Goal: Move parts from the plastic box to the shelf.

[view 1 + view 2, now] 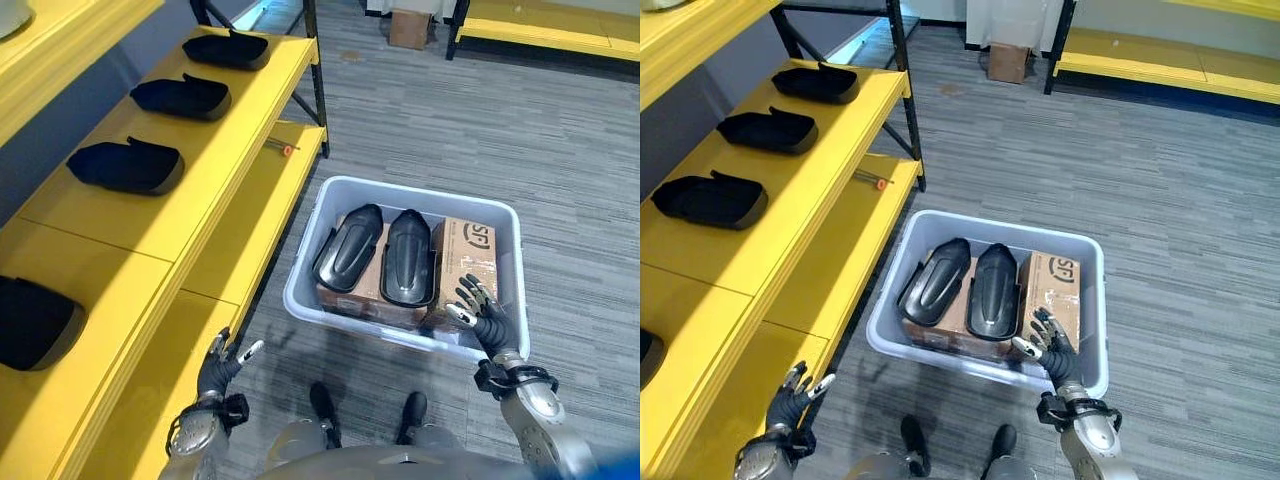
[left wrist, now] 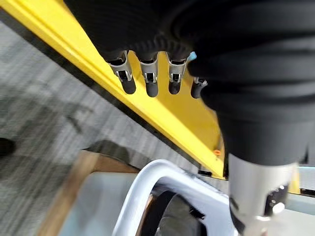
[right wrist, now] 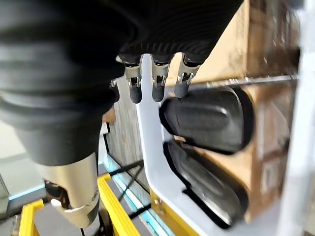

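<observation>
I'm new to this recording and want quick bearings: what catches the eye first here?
The bright yellow shelf on the left, with black parts laid in a row. Then the pale plastic box on the grey floor, two black parts lying on cardboard inside, the open right hand hovering at its near corner.

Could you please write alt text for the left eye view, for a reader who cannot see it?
Two black parts lie side by side on cardboard boxes in a plastic box on the floor, with the open right robot hand above its near edge. Four more parts sit on the yellow shelf, and the open left robot hand hovers beside it.
</observation>
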{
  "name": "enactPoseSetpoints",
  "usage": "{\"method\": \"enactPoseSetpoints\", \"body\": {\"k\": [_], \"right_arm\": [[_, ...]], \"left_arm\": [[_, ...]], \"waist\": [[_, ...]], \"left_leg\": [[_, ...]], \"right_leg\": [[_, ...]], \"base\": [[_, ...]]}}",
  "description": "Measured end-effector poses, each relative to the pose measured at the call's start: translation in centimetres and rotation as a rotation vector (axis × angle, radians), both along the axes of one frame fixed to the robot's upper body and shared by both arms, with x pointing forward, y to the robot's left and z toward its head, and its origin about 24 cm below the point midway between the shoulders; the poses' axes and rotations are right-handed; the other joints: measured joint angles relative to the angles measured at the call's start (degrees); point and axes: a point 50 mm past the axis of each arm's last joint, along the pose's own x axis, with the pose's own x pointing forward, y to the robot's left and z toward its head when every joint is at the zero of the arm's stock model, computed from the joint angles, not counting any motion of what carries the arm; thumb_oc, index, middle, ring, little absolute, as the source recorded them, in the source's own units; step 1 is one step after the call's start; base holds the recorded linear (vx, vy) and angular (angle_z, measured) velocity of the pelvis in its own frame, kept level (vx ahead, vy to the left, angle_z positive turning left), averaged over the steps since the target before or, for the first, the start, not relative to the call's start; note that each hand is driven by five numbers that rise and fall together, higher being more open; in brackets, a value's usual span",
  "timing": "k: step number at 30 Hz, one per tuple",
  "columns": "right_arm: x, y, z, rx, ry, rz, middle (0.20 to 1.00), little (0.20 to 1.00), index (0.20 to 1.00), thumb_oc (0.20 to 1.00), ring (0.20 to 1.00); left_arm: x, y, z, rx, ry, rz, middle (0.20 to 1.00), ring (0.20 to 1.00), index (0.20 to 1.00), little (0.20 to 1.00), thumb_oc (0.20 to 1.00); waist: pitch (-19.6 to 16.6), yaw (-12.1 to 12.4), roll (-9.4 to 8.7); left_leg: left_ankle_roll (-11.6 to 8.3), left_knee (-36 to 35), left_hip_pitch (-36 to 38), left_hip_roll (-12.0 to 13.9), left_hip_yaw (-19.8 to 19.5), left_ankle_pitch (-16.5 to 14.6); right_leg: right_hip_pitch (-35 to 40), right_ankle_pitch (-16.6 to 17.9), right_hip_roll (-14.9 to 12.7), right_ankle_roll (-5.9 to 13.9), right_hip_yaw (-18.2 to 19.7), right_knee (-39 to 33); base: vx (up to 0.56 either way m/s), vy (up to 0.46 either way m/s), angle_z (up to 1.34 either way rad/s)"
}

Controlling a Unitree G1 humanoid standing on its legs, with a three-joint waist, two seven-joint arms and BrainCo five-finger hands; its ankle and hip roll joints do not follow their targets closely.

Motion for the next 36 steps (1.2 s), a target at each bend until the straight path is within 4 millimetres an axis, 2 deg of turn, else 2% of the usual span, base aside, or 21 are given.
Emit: {"method": "enactPoseSetpoints", "body": {"k": [1,4,6,9,10,11,12,14,15,16,18,20,21,22,23,24,26,29,33,35,36], "right_arm": [[-0.4,-0.1,-0.2,-0.004,0.014,-0.002,1.000,1.000,1.000,1.000,1.000],[-0.4,-0.1,-0.2,-0.005,0.020,0.002,1.000,1.000,1.000,1.000,1.000],[-0.5,-0.2,-0.4,-0.006,0.030,0.001,1.000,1.000,1.000,1.000,1.000],[-0.5,-0.2,-0.5,-0.007,0.032,0.000,1.000,1.000,1.000,1.000,1.000],[-0.5,-0.4,-0.5,-0.011,0.032,-0.004,1.000,1.000,1.000,1.000,1.000],[-0.6,-1.0,-0.3,-0.025,0.031,-0.017,1.000,1.000,1.000,1.000,1.000],[-0.3,-1.2,-0.2,-0.033,0.023,-0.027,1.000,1.000,1.000,1.000,1.000],[0.2,-1.5,0.2,-0.039,0.003,-0.039,1.000,1.000,1.000,1.000,1.000],[0.5,-1.7,0.3,-0.043,-0.004,-0.045,1.000,1.000,1.000,1.000,1.000],[0.8,-2.0,0.7,-0.050,-0.020,-0.056,1.000,1.000,1.000,1.000,1.000],[0.6,-2.8,0.8,-0.073,-0.021,-0.071,1.000,1.000,1.000,1.000,1.000],[0.6,-3.1,1.0,-0.077,-0.027,-0.081,1.000,1.000,1.000,1.000,1.000],[0.4,-3.0,0.7,-0.070,-0.015,-0.081,1.000,1.000,1.000,1.000,1.000],[0.2,-2.6,0.4,-0.057,-0.005,-0.076,1.000,1.000,1.000,1.000,1.000],[-0.2,-1.8,0.2,-0.029,0.001,-0.067,1.000,1.000,1.000,1.000,1.000],[-0.4,-1.1,-0.3,0.003,0.015,-0.067,1.000,1.000,1.000,1.000,1.000],[-0.5,-0.3,-0.6,0.021,0.024,-0.035,1.000,1.000,1.000,1.000,1.000],[-0.2,-0.2,-0.4,0.022,0.010,-0.027,1.000,1.000,1.000,1.000,1.000],[0.4,-0.4,0.1,0.015,-0.013,-0.028,1.000,1.000,1.000,1.000,1.000],[0.5,-0.7,0.2,0.000,-0.012,-0.020,1.000,1.000,1.000,1.000,1.000],[0.7,-0.7,0.4,-0.015,-0.018,-0.004,1.000,1.000,1.000,1.000,1.000]], "left_arm": [[0.0,0.0,0.0,-0.003,-0.001,-0.006,1.000,1.000,1.000,1.000,1.000],[1.3,-0.2,0.5,-0.006,-0.040,-0.020,1.000,1.000,1.000,1.000,1.000],[1.3,-0.2,0.5,-0.006,-0.042,-0.020,1.000,1.000,1.000,1.000,1.000],[1.5,-0.1,0.7,-0.003,-0.049,-0.018,1.000,1.000,1.000,1.000,1.000],[1.5,-0.1,0.6,-0.005,-0.050,-0.017,1.000,1.000,1.000,1.000,1.000],[1.7,-0.4,0.6,-0.023,-0.055,-0.013,1.000,1.000,1.000,1.000,1.000],[1.8,-0.5,0.6,-0.032,-0.056,-0.010,1.000,1.000,1.000,1.000,1.000],[1.6,-0.4,0.3,-0.038,-0.043,-0.001,1.000,1.000,1.000,1.000,1.000],[1.7,-0.4,0.2,-0.041,-0.043,0.000,1.000,1.000,1.000,1.000,1.000],[1.7,-0.6,0.0,-0.049,-0.037,0.004,1.000,1.000,1.000,1.000,1.000],[2.2,-1.2,0.1,-0.077,-0.058,0.012,1.000,1.000,1.000,1.000,1.000],[1.7,-1.5,-0.3,-0.090,-0.040,0.016,1.000,1.000,1.000,1.000,1.000],[1.9,-1.4,-0.2,-0.085,-0.045,0.017,1.000,1.000,1.000,1.000,1.000],[2.3,-1.2,0.1,-0.078,-0.060,0.013,1.000,1.000,1.000,1.000,1.000],[3.2,-0.7,1.0,-0.051,-0.101,-0.003,1.000,1.000,1.000,1.000,1.000],[3.7,-0.4,1.3,-0.036,-0.115,-0.013,1.000,1.000,1.000,1.000,1.000],[3.9,0.2,1.8,-0.016,-0.129,-0.014,1.000,1.000,1.000,1.000,1.000],[3.8,0.5,1.8,-0.005,-0.124,-0.015,1.000,1.000,1.000,1.000,1.000],[2.8,0.2,1.2,-0.019,-0.092,-0.004,1.000,1.000,1.000,1.000,1.000],[3.6,0.3,1.6,-0.012,-0.113,-0.015,1.000,1.000,1.000,1.000,1.000],[3.6,0.6,1.6,-0.001,-0.109,-0.020,1.000,1.000,1.000,1.000,1.000]], "waist": [[-1.0,-0.1,-0.10],[-1.2,-0.5,-0.12],[-1.0,-0.5,-0.32],[0.9,0.2,-1.74],[1.6,0.7,-2.13],[3.4,1.5,-2.08],[4.0,1.8,-2.15],[4.3,2.1,-1.42],[4.6,2.1,-0.88],[5.0,2.5,-0.12],[5.2,2.1,1.69],[5.1,1.2,3.58],[4.7,0.8,3.82],[4.5,0.6,2.53],[4.8,0.4,0.36],[4.9,1.4,-0.75],[4.6,1.2,-2.00],[4.9,1.9,-1.63],[4.9,1.9,0.09],[5.2,0.6,-1.07],[4.8,0.9,-0.68]], "left_leg": [[-0.26,0.0,0.1,0.7,0.0,0.0],[-0.71,-0.2,0.2,2.1,0.2,0.3],[-1.10,0.5,-0.3,2.8,-0.5,0.4],[-1.62,7.3,-4.3,4.0,-3.4,0.3],[-1.74,10.9,-6.6,4.5,-5.4,0.3],[-2.63,15.0,-9.2,5.0,-9.5,0.2],[-4.52,14.2,-10.5,5.1,-14.4,-0.6],[-6.91,5.1,-10.5,7.0,-22.1,1.0],[-7.76,1.6,-10.4,8.6,-24.9,1.5],[-7.74,0.0,-10.1,10.6,-26.3,1.7],[-7.66,-0.3,-9.0,11.7,-23.6,2.1],[-6.63,-1.2,-4.2,11.2,-17.4,2.9],[-8.47,-1.9,-3.4,10.6,-17.5,5.0],[-7.52,-1.7,-3.5,9.2,-17.3,4.9],[-6.64,-1.2,-3.5,7.1,-16.2,4.3],[-5.87,-0.8,-3.5,6.1,-14.4,3.8],[-5.06,-0.7,-3.4,4.1,-13.9,3.3],[-4.67,-0.8,-2.4,3.3,-14.1,2.9],[-5.18,-0.5,-2.3,4.7,-13.5,2.8],[-5.72,0.4,-3.2,4.8,-12.1,1.9],[-5.28,1.0,-4.4,5.1,-11.9,1.7]], "right_leg": [[0.1,-0.2,0.9,-0.60,0.1,-0.3],[0.0,-0.9,2.2,-1.33,0.3,-0.3],[0.0,-1.4,2.8,-1.55,0.2,-0.3],[-0.3,-2.5,3.2,-2.04,-0.6,-0.3],[-0.4,-2.8,3.1,-2.57,-0.9,-0.3],[-0.4,-2.5,3.1,-3.65,-1.2,-0.2],[-0.7,-2.7,3.2,-3.96,-1.2,-0.4],[-1.9,-2.7,3.3,-4.00,-0.7,0.0],[-2.2,-2.1,3.6,-3.58,0.0,0.5],[-2.4,-2.0,3.6,-3.68,0.7,1.0],[-1.4,-1.7,3.4,-2.28,2.1,0.7],[0.4,-0.8,3.2,-0.56,3.9,0.0],[0.5,-0.7,2.8,0.24,4.7,0.0],[0.3,-0.7,1.6,0.98,5.0,-0.3],[-0.6,-0.4,-0.9,1.53,5.6,0.2],[-1.6,-0.4,-2.5,1.77,6.9,1.5],[-1.5,0.3,-4.1,2.63,6.8,1.1],[0.4,0.4,-4.5,3.32,6.7,-0.3],[0.4,0.3,-3.1,3.32,7.0,-0.3],[-1.5,-0.2,-3.1,3.53,7.9,-0.3],[-2.5,0.5,-3.2,3.33,8.5,-0.2]], "base": [[0.06,-0.187,-0.08],[0.06,-0.228,-0.08],[-0.02,-0.270,0.08],[-0.06,-0.142,0.22],[0.03,0.029,0.28],[0.08,0.108,0.18],[0.14,0.154,0.06],[0.05,0.153,-0.12],[0.02,0.154,-0.34],[0.08,0.159,-0.41],[0.16,0.301,-0.50],[0.09,0.186,-0.65],[0.09,0.263,-0.44],[0.09,0.263,-0.19],[0.01,0.070,-0.23],[0.00,0.000,-0.30],[0.00,0.000,-0.13],[0.00,0.000,0.06],[0.03,0.108,-0.09],[0.09,0.164,-0.29],[-0.03,-0.013,-0.25]]}}
